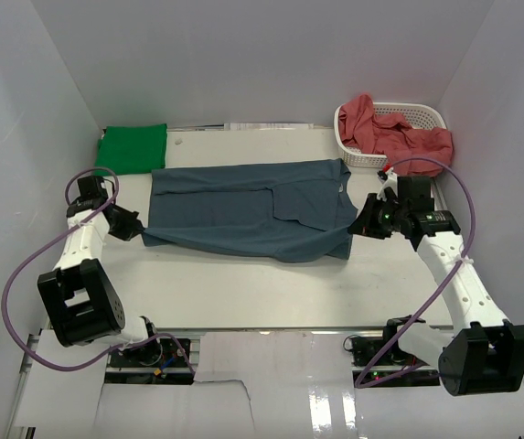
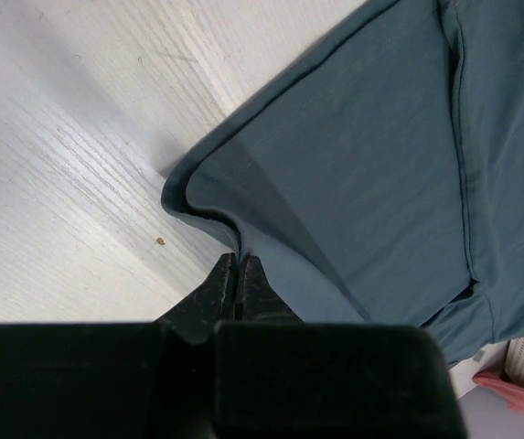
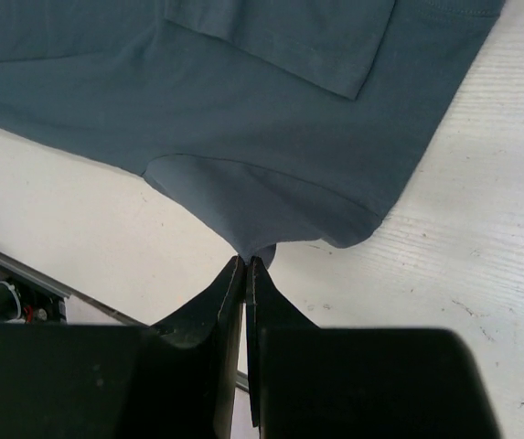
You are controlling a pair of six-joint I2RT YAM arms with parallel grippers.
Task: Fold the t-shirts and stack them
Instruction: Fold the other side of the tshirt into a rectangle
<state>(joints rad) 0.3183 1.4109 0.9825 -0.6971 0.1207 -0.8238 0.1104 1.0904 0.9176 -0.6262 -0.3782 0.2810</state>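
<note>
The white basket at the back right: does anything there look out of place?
Yes. Crumpled salmon red shirts spill over the front rim of the basket, unfolded, while the green shirt lies neatly folded at the back left.

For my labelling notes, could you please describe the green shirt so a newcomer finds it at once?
Look to the table's far left corner. The green t-shirt lies there, folded into a compact block, unlike the spread slate blue t-shirt beside it.

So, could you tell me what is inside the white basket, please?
Salmon red t-shirts fill the basket, spilling over its front rim. How many there are, and anything beneath them, is hidden by the cloth.
</note>
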